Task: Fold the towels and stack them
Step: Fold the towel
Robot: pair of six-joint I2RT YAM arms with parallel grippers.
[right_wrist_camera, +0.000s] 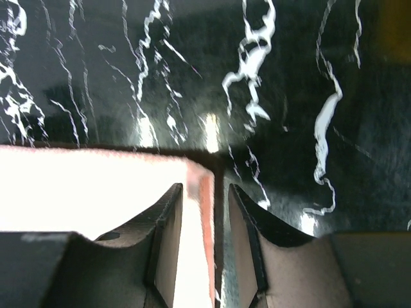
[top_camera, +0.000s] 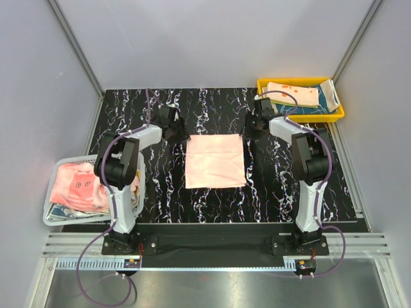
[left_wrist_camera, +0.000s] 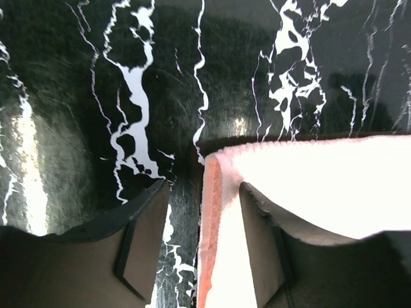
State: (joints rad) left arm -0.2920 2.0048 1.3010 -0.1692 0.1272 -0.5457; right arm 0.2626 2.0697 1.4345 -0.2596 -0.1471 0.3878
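While both arms reach toward 12 o'clock in the top view, a pale pink towel (top_camera: 215, 162) lies flat and square at the centre of the black marbled table (top_camera: 160, 199). The left end effector (top_camera: 173, 131) sits at the towel's 11 o'clock corner and the right end effector (top_camera: 252, 130) at its 1 o'clock corner. From here I cannot tell how wide either one stands. At 1 o'clock on the table a yellow tray (top_camera: 340, 115) holds a folded orange-and-cream towel (top_camera: 292, 94) lying on a teal towel (top_camera: 318, 108). At 9 o'clock, on the table's edge, a white mesh basket (top_camera: 54, 218) carries a loose heap of towels (top_camera: 80, 183), the top one pink with a cartoon print.

In the left wrist view, the left end effector (left_wrist_camera: 204, 192) stands moderately wide and straddles the towel's (left_wrist_camera: 321, 186) side edge. One finger (left_wrist_camera: 144, 244) is over bare table (left_wrist_camera: 64, 96), the other over the cloth, and the folded pink hem runs up the gap without being pinched.

In the right wrist view, the right end effector (right_wrist_camera: 205, 189) is parted more narrowly and also straddles the towel's (right_wrist_camera: 83, 186) edge near the corner. One finger (right_wrist_camera: 247, 250) is over the table (right_wrist_camera: 289, 77), its partner over the cloth, and a clear gap shows around the hem.
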